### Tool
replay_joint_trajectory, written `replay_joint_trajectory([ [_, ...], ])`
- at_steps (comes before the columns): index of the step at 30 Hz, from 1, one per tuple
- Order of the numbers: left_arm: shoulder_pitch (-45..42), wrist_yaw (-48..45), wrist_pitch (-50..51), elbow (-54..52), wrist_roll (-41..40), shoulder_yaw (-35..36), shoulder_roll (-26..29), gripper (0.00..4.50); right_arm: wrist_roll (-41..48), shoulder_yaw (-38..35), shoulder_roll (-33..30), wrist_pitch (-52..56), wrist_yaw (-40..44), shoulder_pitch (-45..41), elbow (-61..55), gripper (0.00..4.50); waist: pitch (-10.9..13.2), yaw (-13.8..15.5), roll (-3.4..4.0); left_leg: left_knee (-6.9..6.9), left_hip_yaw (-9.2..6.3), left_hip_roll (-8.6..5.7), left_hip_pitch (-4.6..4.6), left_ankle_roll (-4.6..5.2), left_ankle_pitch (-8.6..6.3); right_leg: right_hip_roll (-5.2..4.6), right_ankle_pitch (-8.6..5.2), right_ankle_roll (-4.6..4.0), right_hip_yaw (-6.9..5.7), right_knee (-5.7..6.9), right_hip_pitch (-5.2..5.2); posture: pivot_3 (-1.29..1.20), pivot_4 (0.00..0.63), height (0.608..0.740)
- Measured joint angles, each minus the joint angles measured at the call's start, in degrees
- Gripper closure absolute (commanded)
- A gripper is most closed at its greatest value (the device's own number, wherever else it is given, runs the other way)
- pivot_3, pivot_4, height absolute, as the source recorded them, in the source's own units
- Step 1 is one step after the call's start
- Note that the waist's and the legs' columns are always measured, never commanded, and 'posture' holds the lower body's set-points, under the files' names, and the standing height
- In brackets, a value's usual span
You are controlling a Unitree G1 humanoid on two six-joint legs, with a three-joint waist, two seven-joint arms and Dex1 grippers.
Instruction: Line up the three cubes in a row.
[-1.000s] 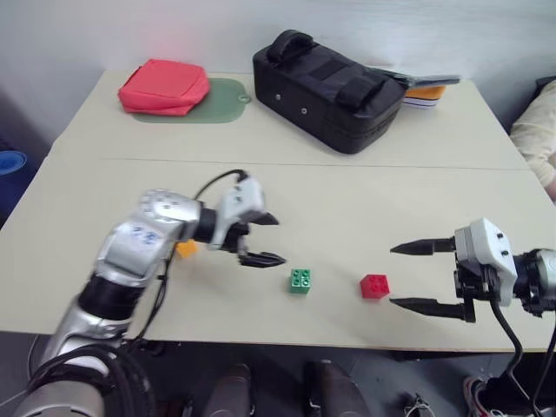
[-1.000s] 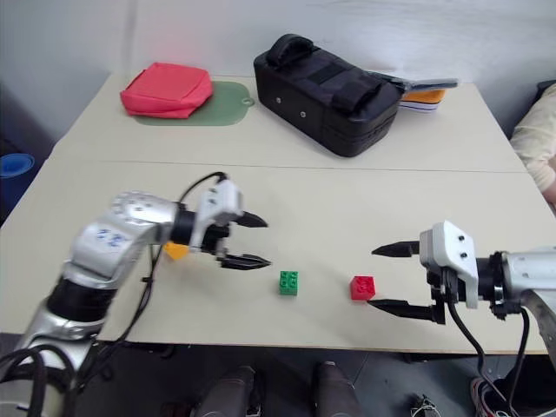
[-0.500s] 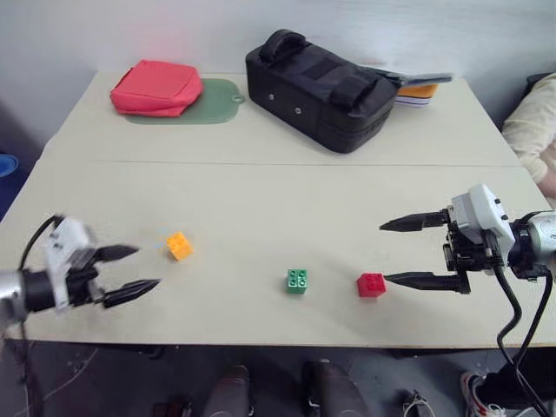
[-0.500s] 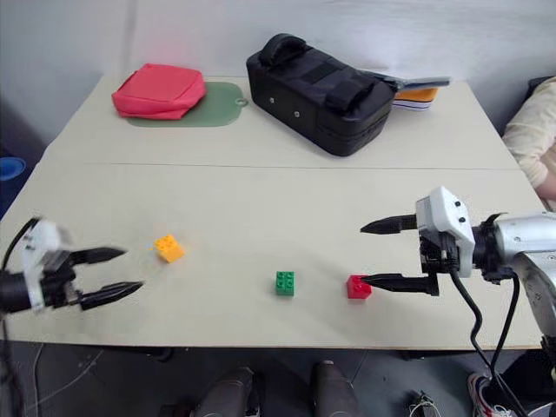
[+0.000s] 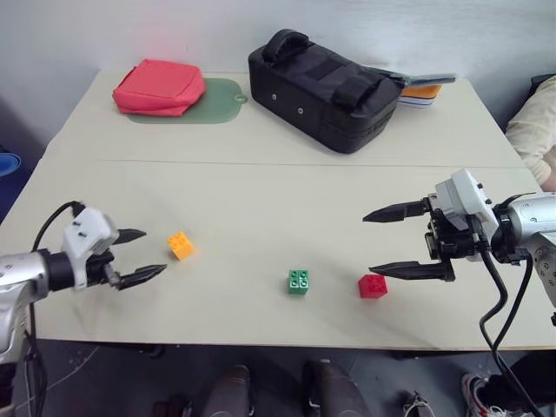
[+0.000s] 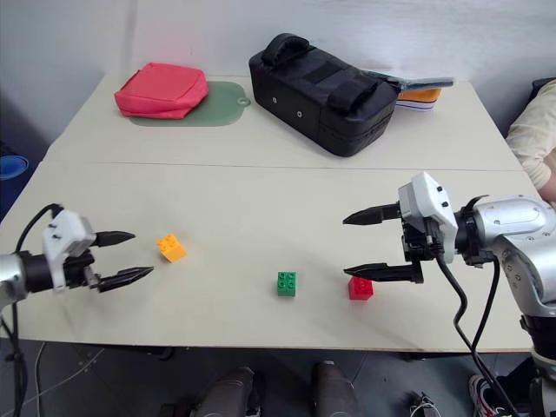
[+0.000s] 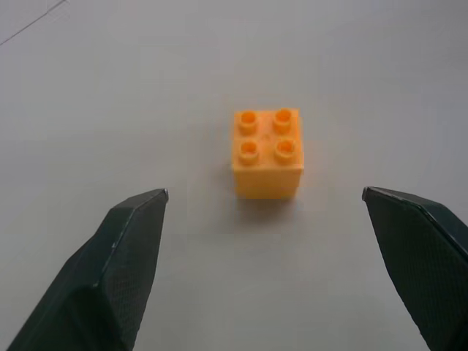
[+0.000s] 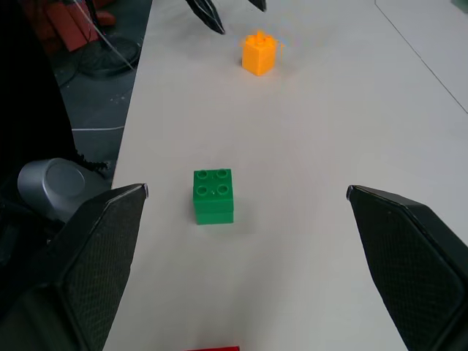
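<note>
Pale beige table (image 5: pixel 261 191): the three studded plastic bricks sit along its near edge in a rough line. Green brick (image 5: pixel 298 281) and red brick (image 5: pixel 373 286) are close together and level; the orange-yellow brick (image 5: pixel 180 245) lies well apart to the left and farther back than the other two, so it looks like the one to bring in line.

Left gripper (image 5: pixel 143 256) — fingers spread wide, empty, low over the table, pointing right, straight at the orange-yellow brick just beyond its tips; clearly the nearer arm. In the left wrist view the brick sits square and centred between the fingers, no long axis to favour.

Right gripper (image 5: pixel 382 241) — also wide open, empty, its lower finger well above the red brick, not touching it.

Red brick is cut off at the edge of the right wrist view.
</note>
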Motion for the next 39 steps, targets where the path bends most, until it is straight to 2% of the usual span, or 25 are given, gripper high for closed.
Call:
replay_joint_trajectory([
  [6,-8.59,3.48,-3.41,8.84,5.98,-10.36,-2.83,0.02,-1.33,0.11,1.77,-1.41,-2.59,-0.29,-0.03,0.0,0.0,-0.03,0.0,0.09,0.04,0.02,-0.07,0.02,0.0,0.09,0.01,0.02,0.02,0.07,-0.03,0.0,0.15,0.74],
  [11,-11.51,3.82,-3.7,11.56,6.74,-12.98,-5.17,0.02,-2.08,0.16,1.94,-1.46,-3.66,0.0,-0.04,0.0,0.0,0.08,-0.01,0.22,0.04,0.05,-0.11,0.04,0.0,0.12,0.02,0.04,0.03,0.15,-0.01,0.0,0.15,0.74],
  [14,-12.45,3.61,-4.1,12.63,6.86,-13.48,-5.63,0.57,-2.19,0.13,1.99,-1.46,-3.95,1.62,-0.35,0.0,0.0,0.25,-0.01,0.24,0.04,0.04,-0.11,0.06,0.01,0.1,0.03,0.05,0.03,0.12,0.0,0.0,0.15,0.74],
  [22,-12.43,-0.25,-5.02,12.52,6.45,-14.66,-5.16,2.96,-2.2,0.09,1.99,-1.49,-4.68,2.68,-1.32,0.0,-0.01,0.12,-0.01,0.24,0.04,0.05,-0.09,0.05,0.02,0.11,0.03,0.06,0.05,0.07,0.0,0.0,0.15,0.74],
  [25,-12.34,-4.63,-5.6,10.89,4.73,-15.18,-4.09,2.96,-2.32,-0.06,1.87,-2.02,-4.5,3.28,-1.31,0.0,0.0,0.09,-0.01,0.23,0.04,0.06,-0.1,0.05,0.02,0.11,0.03,0.06,0.05,0.04,-0.01,0.0,0.15,0.74],
  [29,-14.13,-12.55,-5.67,1.93,-0.2,-17.93,-4.13,2.96,-2.21,-0.24,1.51,-2.36,-3.39,4.44,-1.62,0.0,0.0,0.32,-0.01,0.24,0.0,0.04,-0.12,0.06,0.02,0.07,0.03,0.06,0.03,-0.03,0.04,0.0,0.15,0.74],
  [34,-17.53,-14.62,-6.74,-1.28,2.44,-26.08,-6.3,2.96,-2.16,-0.35,1.25,-2.33,-3.34,5.73,-2.98,0.0,-0.01,0.07,-0.01,0.25,0.03,0.05,-0.1,0.06,0.02,0.17,0.03,0.06,0.08,0.01,0.03,0.0,0.15,0.74],
  [39,-19.2,-12.22,-8.87,1.05,8.67,-32.12,-9.31,2.96,-1.81,-1.12,1.25,-1.98,-4.44,7.25,-5.16,0.0,0.0,0.14,-0.01,0.28,0.07,0.14,-0.11,0.03,0.05,0.33,0.03,0.06,0.12,0.07,0.01,0.0,0.15,0.74],
])
